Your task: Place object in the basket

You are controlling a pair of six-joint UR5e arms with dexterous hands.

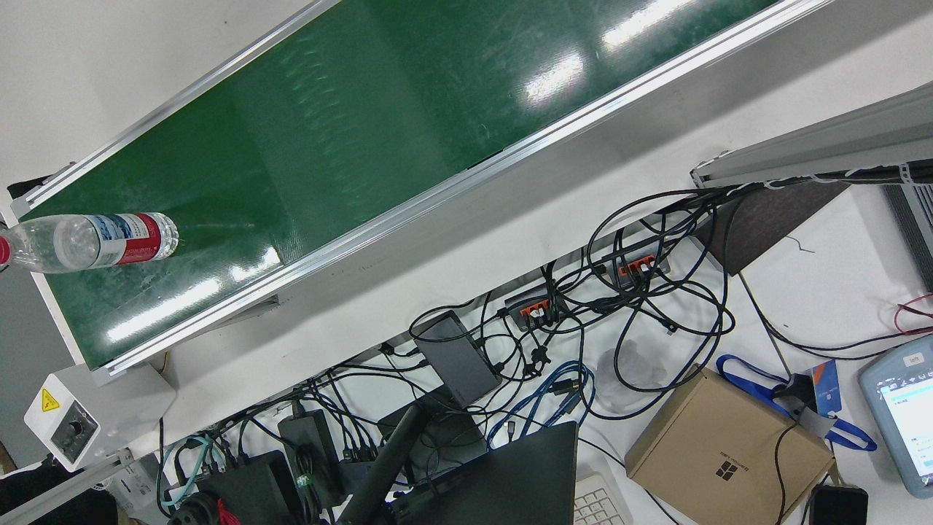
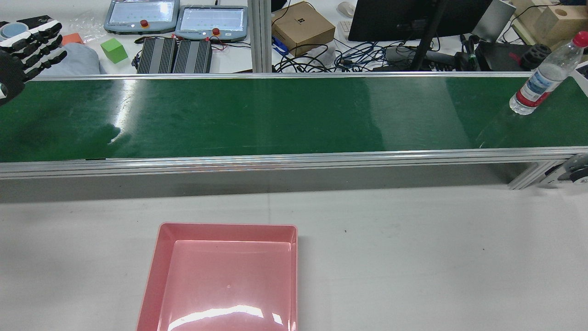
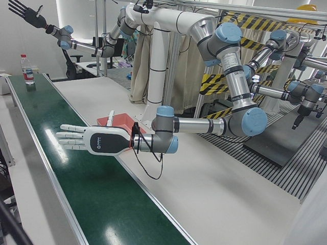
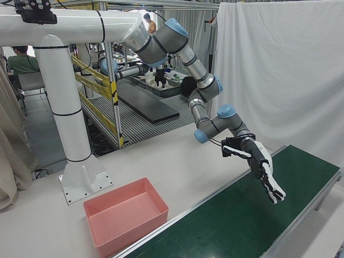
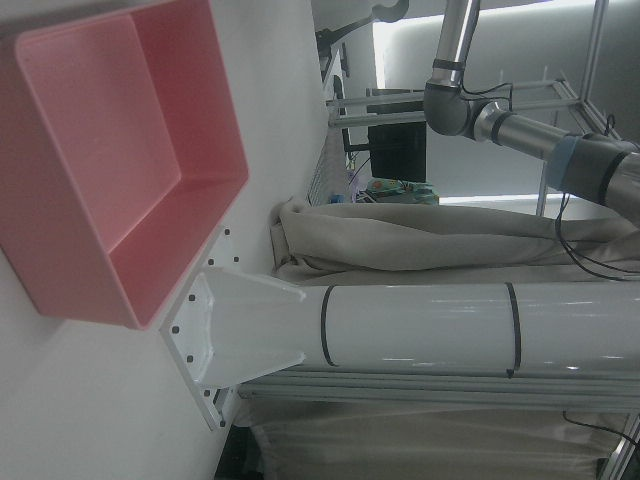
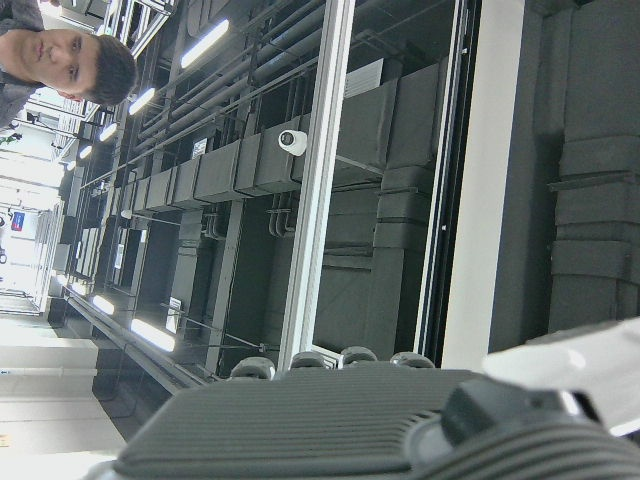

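A clear water bottle (image 2: pixel 543 80) with a red cap and a red and blue label stands upright at the right end of the green conveyor belt (image 2: pixel 275 115). It also shows in the front view (image 1: pixel 95 240) and the left-front view (image 3: pixel 26 69). The pink basket (image 2: pixel 154 262) sits empty on the white table in front of the belt. My left hand (image 2: pixel 27 46) is open and flat, hovering over the belt's left end, far from the bottle; it also shows in the left-front view (image 3: pixel 89 139) and the right-front view (image 4: pixel 263 173). My right hand (image 3: pixel 24 13) is raised high with fingers spread, holding nothing.
Behind the belt lie teach pendants (image 2: pixel 213 20), a cardboard box (image 2: pixel 303 27), a monitor (image 2: pixel 413 18), a green cube (image 2: pixel 114 49) and tangled cables (image 1: pixel 583 343). The white pedestal (image 4: pixel 70 134) stands behind the basket.
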